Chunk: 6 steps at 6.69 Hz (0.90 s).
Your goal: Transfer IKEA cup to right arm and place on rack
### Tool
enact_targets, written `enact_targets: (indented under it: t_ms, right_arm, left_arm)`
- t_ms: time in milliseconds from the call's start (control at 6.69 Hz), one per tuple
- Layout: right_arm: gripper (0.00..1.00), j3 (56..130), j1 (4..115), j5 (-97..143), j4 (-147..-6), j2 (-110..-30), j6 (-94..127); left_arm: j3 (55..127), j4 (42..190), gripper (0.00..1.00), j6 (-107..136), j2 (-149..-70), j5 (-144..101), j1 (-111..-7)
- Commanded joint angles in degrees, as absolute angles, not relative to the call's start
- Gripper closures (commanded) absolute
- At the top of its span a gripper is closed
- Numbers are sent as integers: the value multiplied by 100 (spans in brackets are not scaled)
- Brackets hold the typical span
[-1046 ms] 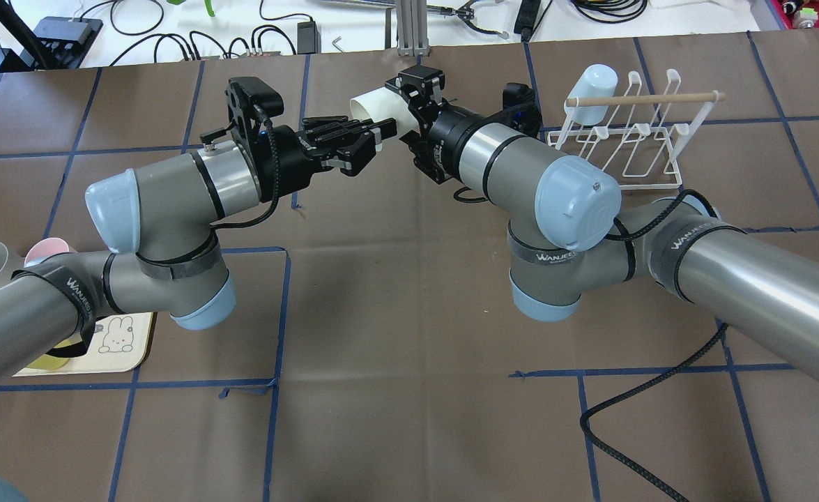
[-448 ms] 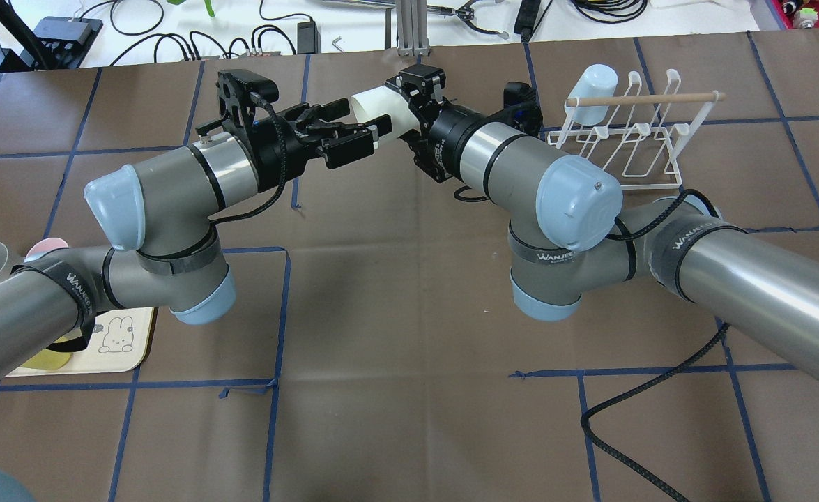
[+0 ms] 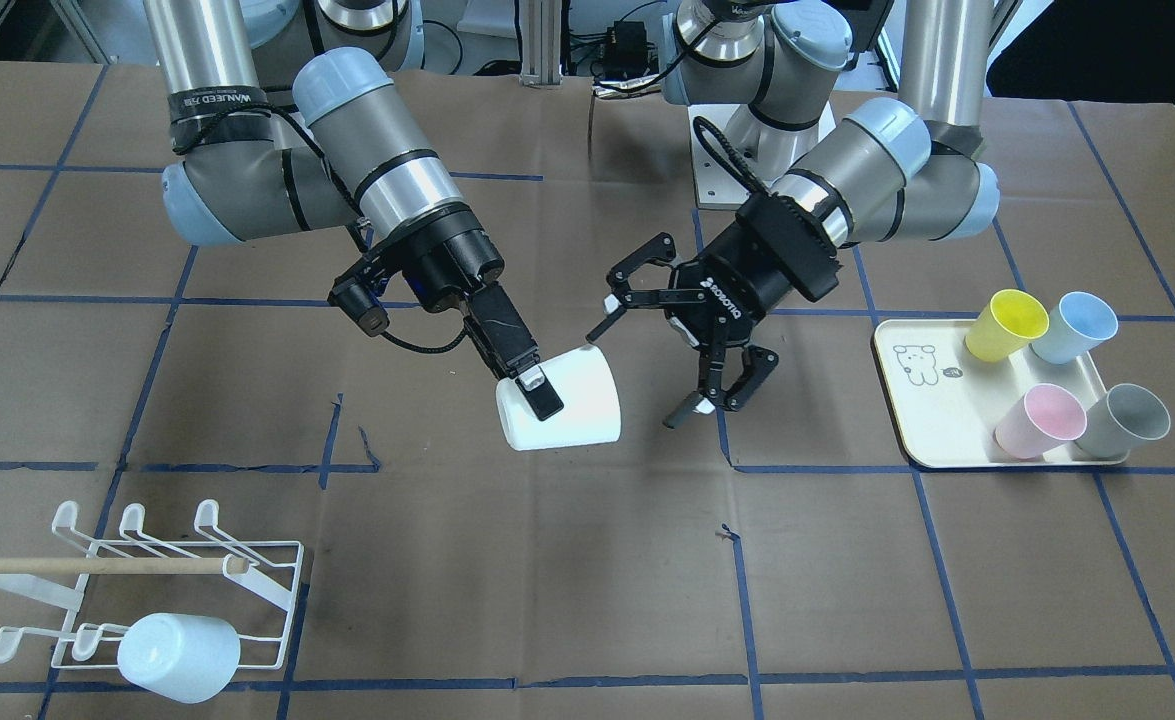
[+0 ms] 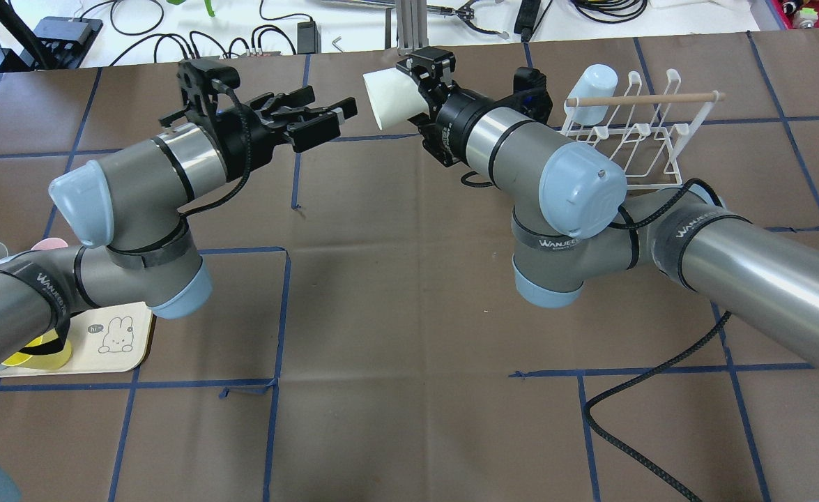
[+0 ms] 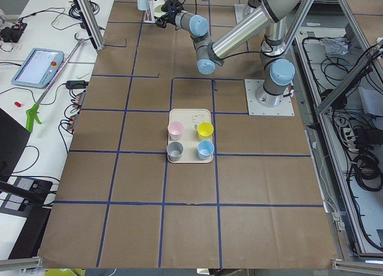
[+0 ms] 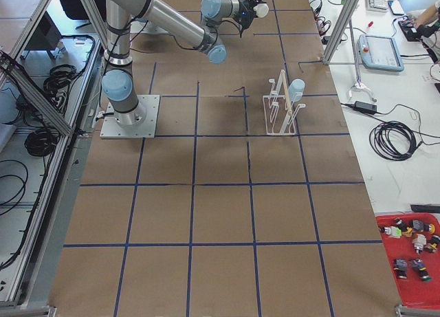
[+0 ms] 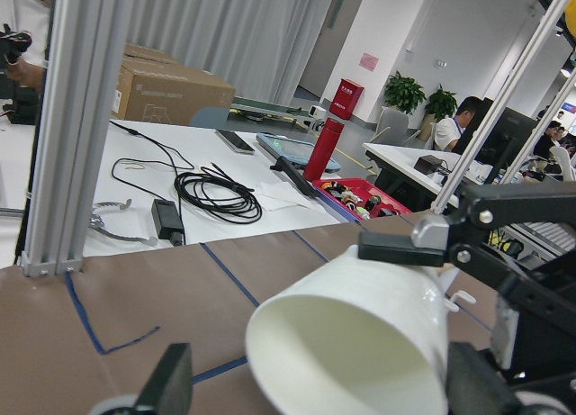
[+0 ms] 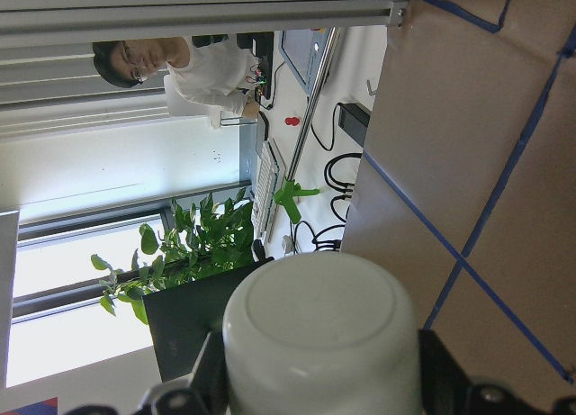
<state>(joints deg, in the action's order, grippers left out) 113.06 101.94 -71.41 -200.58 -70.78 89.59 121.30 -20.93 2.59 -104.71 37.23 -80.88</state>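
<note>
- The left gripper [image 4: 329,111] is now hanging away from the white cup [image 3: 582,400]. A second ago its fingers were right at the cup's open end. Then they were spreading apart, and now the whole arm is pulling back toward its own side.
- The left gripper's jaws are standing wide open, and they are holding nothing.
- The right gripper [image 3: 539,398] is squeezing the white cup near its closed bottom end, with one finger on each side of the cup.
- This means the swap is looking done: the cup is now hanging from the right arm only. I think the next job is carrying it over to the rack [image 3: 247,570].
- The cup is hanging in the air over the middle of the table [image 3: 547,600], not touching it. The rack is sitting off on the robot's right side, apart from the cup.
- The cup is lying on its side, tipped a little. Its open mouth is pointing at the left gripper, and its flat bottom is pointing back at the right wrist.
- Its long line is running across the table, from one gripper toward the other.
- To go on a prong, the cup is probably going to need turning, because its mouth is facing away from the rack.
- A pale blue cup [image 3: 179,655] is already sitting on one prong of the rack.
</note>
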Motion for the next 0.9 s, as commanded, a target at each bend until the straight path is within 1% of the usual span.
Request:
enact_targets:
  t_ms: [0,149,299,448,598,747]
  right_arm:
    - [62,11233,9671,-7548,-20135,-6979,8040]
    - [67,11259,9459,-7750,-20327,-6944,7372]
    - [67,11233,9187,-7752,-20373,-6900,6312]
    - [67,11224,8906,-7761,-20373,-6899,5223]
    - [67,11224,8721,-7761,-20373,-6899,4368]
    - [71,11189,8458,-7735,-20373,-6873,3542]
  left_arm:
    - [12086,-1909,2,272,-10354,3436,-7437]
    - [11920,-1324,2,264,-10327,4133,-7444]
    - [11405,-596,2,255,-10353,5079,-7505]
    - [10799,438,2,255,-10362,5541,-7619]
    - [10045,1840,2,255,-10362,6225,-7916]
    - [9193,3473,1,255,-10380,7058,-8284]
